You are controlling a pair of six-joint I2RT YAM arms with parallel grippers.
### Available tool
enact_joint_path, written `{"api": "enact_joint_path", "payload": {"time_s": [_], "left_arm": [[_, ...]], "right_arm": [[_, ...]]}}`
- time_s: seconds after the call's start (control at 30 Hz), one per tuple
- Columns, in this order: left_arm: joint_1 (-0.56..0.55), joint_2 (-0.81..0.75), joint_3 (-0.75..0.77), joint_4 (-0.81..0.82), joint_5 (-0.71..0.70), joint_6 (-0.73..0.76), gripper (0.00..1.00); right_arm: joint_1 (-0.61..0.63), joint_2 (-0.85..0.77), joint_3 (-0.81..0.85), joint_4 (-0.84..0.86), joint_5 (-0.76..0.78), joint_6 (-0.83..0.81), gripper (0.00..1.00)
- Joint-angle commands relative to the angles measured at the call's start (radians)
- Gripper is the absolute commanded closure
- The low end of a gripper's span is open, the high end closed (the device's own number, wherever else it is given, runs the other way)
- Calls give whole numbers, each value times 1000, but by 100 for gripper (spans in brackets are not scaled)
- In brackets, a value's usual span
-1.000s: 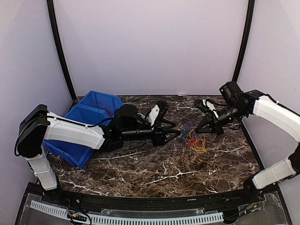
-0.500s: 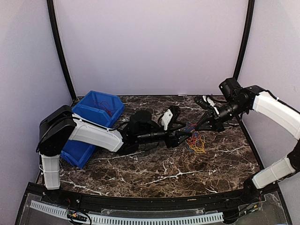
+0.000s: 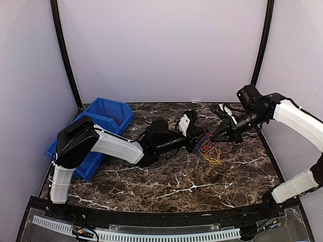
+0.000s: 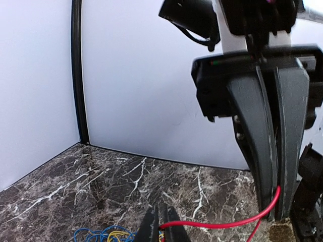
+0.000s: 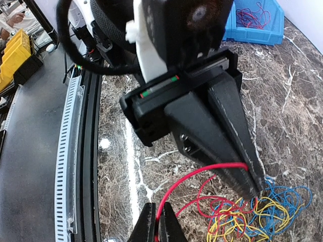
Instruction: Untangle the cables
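Pinching the red cable (image 4: 222, 224) at two nearby spots, the left gripper (image 3: 198, 143) and right gripper (image 3: 216, 137) meet almost nose to nose above the cables (image 3: 212, 152). Both are closed on that one strand: the wrist views show it running in a slack curve from one pair of closed fingertips to the other. The rest of the red cable drops into the heap on the surface (image 3: 176, 181), where it loops through the blue cable (image 5: 287, 194) and yellow cable (image 5: 237, 217). The heap lies right of centre, just beneath the grippers and well apart from the bin (image 3: 86, 169) at the left, which already holds some red wire.

The step in hand looks like drawing the red strand free of the knot. The next move likely calls for the arms to part or lift slowly, keeping both grips firm. If blue or yellow loops rise with the red one, a snag would tighten the tangle rather than loosen it.
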Motion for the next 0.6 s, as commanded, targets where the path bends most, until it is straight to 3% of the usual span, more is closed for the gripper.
{"api": "enact_joint_path", "payload": {"time_s": [0.0, 0.17, 0.23, 0.33, 0.57], "left_arm": [[-4, -70, -19, 107, -147, 8, 100], [-4, -175, -171, 77, -288, -6, 100], [-4, -214, -237, 79, -327, -33, 100], [-4, -241, -327, 97, -374, -96, 100], [-4, -295, -493, 140, -425, -166, 100]], "right_arm": [[-1, -61, -75, 159, 83, 62, 88], [-10, -146, -221, 444, 211, 148, 36], [-10, -150, -277, 538, 257, 157, 26], [-8, -91, -317, 610, 280, 125, 22], [6, 213, -259, 678, 338, 87, 23]]}}
